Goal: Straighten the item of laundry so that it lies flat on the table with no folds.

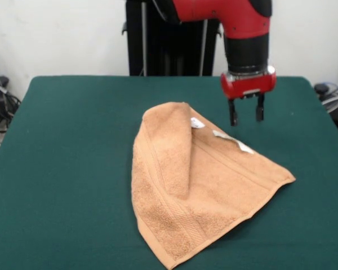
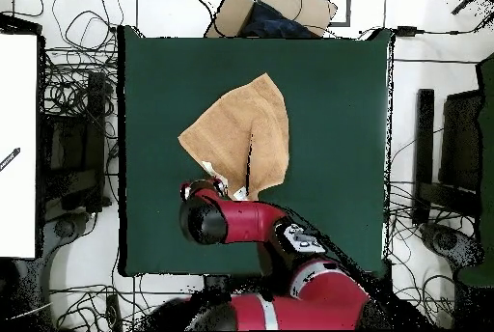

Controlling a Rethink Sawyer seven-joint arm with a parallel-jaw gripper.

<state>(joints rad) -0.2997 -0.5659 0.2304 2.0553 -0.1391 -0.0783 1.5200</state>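
The peach-orange towel (image 1: 197,185) lies on the dark green table (image 1: 67,146), with one side folded over along a lengthwise crease, so it is not flat. Small white labels (image 1: 197,122) show at its far edge. In the overhead view the towel (image 2: 241,130) lies in the upper middle of the table (image 2: 328,106). My gripper (image 1: 246,116) hangs open and empty above the table, just beyond the towel's far right edge, near the longer white label (image 1: 234,141). In the overhead view the arm's head (image 2: 203,214) covers the gripper at the towel's lower edge.
The robot's black pedestal (image 1: 169,39) stands behind the table. A cardboard box (image 2: 275,10) sits past the table's top edge in the overhead view. Cables (image 2: 72,87) and equipment lie on the floor on both sides.
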